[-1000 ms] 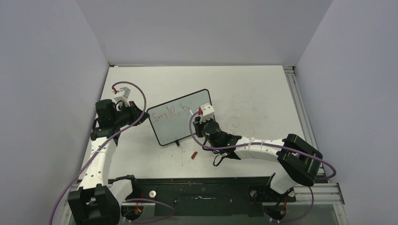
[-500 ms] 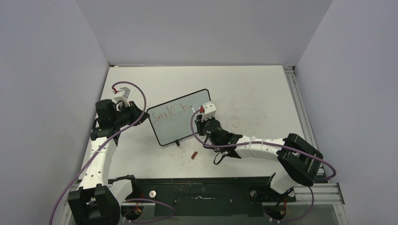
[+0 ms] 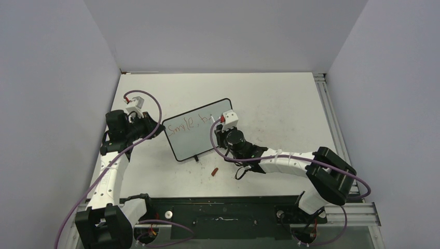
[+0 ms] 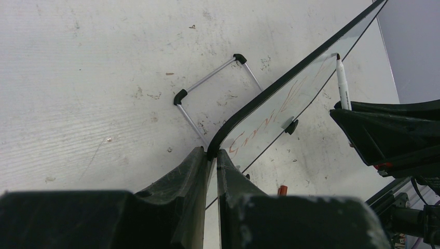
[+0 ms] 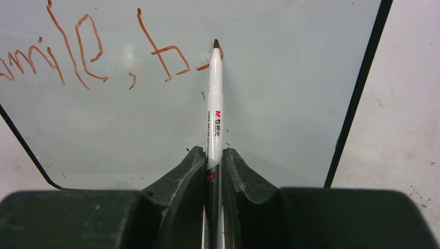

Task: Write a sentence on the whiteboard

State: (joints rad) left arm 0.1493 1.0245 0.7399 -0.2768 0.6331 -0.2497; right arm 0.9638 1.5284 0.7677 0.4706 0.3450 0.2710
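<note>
On the white table, the right gripper, pinching a slim white marker pen, has inched past red lettering "Smile, b" to begin the next letter on the black-framed glossy whiteboard, clamped at its corner by the left gripper.

Your top view hangs high above and behind the arm bases. It looks down over the whole counter, from the near edge to the far wall, so everything in it is small. Your left wrist view rides just behind the left tool, low to the counter. It looks rightward along the whiteboard, almost edge-on and very close. Your right wrist view sits behind the right tool and faces the board's front, near enough that the sentence is cut off at the left. All three views share the whiteboard. The left wrist view also catches the marker, which fills the middle of the right wrist view.
</note>
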